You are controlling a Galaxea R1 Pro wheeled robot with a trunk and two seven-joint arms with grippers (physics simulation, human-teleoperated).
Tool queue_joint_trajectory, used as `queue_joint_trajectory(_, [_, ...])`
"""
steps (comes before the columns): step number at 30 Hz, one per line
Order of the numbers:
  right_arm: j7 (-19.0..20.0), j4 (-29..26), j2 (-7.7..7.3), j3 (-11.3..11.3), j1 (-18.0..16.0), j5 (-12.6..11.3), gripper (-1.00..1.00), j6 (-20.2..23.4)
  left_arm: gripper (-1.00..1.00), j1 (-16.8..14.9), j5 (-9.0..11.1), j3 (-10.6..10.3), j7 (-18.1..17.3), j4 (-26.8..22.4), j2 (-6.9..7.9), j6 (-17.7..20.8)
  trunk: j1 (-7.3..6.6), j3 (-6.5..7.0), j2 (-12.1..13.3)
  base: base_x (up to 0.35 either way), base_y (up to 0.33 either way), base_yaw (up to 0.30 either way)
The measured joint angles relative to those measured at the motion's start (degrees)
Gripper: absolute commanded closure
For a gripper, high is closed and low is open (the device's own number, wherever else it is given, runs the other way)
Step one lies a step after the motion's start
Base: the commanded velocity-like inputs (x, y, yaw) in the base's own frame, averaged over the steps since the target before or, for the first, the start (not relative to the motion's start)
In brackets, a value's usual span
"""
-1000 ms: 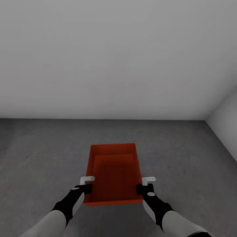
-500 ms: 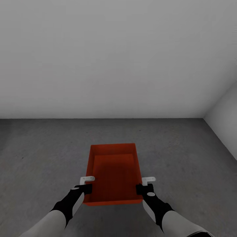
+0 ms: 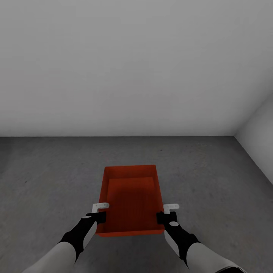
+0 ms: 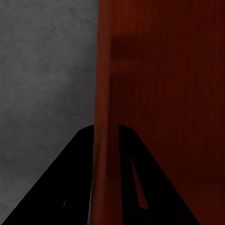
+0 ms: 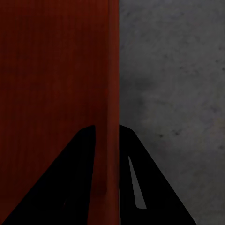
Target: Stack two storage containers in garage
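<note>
Orange-red storage container pinched by its side walls, left end effector and right end effector clamped astride, long axis pointing ahead, above floor.

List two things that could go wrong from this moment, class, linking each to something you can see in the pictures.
1. The storage container hangs over the concrete floor, held only by its thin side walls: the left gripper and right gripper each pinch one near the closer end. It could tilt or slip out.
2. The side wall stands close on the right; turning that way might knock the container against it.
</note>
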Motion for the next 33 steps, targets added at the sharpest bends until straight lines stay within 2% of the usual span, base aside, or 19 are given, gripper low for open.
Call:
queue_joint_trajectory(6, [0.04,-0.16,0.01,-0.18,-0.02,0.39,1.0,0.3,1.0,0.02,0.24,-0.06,0.08,0.0,0.01,0.01,0.0,0.0,0.0,0.0,0.0,0.0])
queue_joint_trajectory(33, [0.04,-0.15,-0.05,-0.06,-0.01,0.15,1.0,0.1,1.0,0.02,0.15,-0.08,0.15,-0.12,-0.04,0.01,5.93,-4.84,-10.82,0.0,0.0,0.0])
